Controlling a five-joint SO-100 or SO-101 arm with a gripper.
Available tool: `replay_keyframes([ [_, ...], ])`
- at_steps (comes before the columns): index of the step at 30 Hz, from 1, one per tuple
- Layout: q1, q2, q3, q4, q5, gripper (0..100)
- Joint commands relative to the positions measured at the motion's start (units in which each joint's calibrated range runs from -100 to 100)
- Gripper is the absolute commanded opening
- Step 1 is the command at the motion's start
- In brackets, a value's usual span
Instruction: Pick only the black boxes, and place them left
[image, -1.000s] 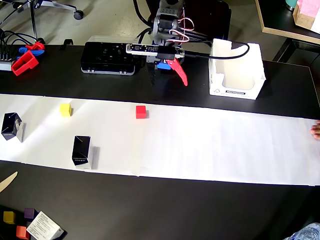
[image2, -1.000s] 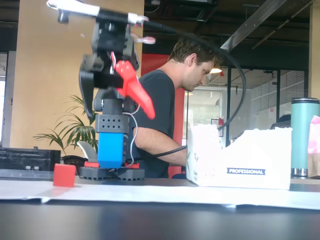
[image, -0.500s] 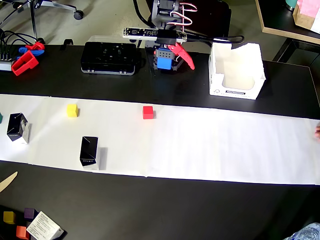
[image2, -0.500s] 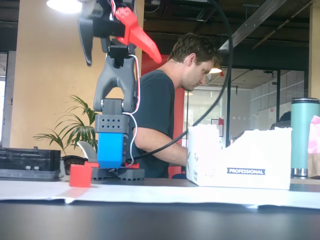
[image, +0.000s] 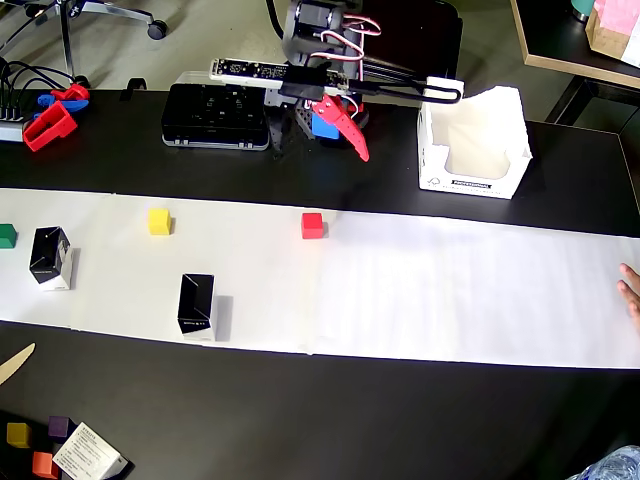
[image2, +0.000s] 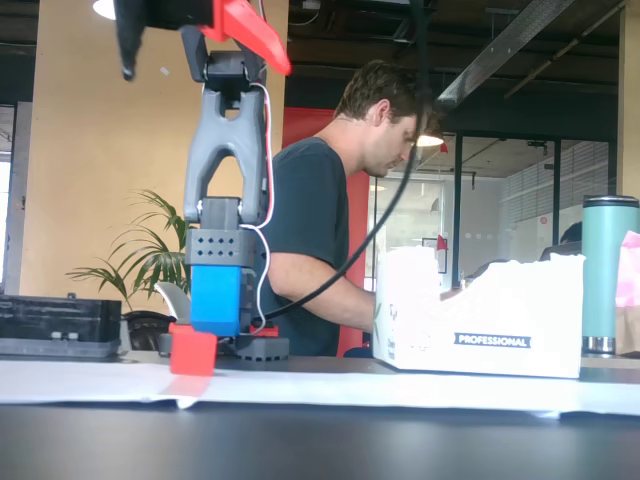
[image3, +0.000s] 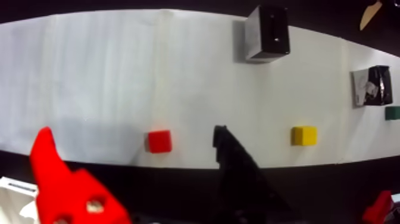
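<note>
Two black boxes stand upright on the white paper strip (image: 450, 290): one (image: 50, 257) at the far left, one (image: 196, 305) nearer the middle. In the wrist view they show at the top (image3: 268, 33) and the right edge (image3: 372, 85). My gripper (image: 350, 140) hangs high over the table's back edge, above and behind the red cube (image: 313, 225), far from both boxes. It is open and empty, with a red finger (image3: 47, 161) and a black finger (image3: 229, 152) spread wide apart. The fixed view shows the gripper (image2: 205, 72) raised at the top; the boxes are out of that view.
On the paper lie a yellow cube (image: 159, 221) and a green cube (image: 7, 236). A white carton (image: 470, 140) and a flat black device (image: 215, 115) sit at the back. A person's hand (image: 630, 290) rests at the right edge. Small items (image: 60, 445) lie front left.
</note>
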Motion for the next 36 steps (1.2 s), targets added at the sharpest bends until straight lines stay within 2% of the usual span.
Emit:
replay_keyframes([
  [1,3.15,4.22,-13.2,0.15,0.01,51],
  [5,5.31,10.07,-19.68,-0.49,0.12,51],
  [13,10.94,20.58,-30.4,-0.57,4.91,51],
  [23,11.81,34.64,-46.0,-0.96,7.75,51],
  [33,11.12,44.04,-45.83,-14.4,8.17,51],
  [36,10.6,46.81,-45.74,-15.51,8.07,51],
])
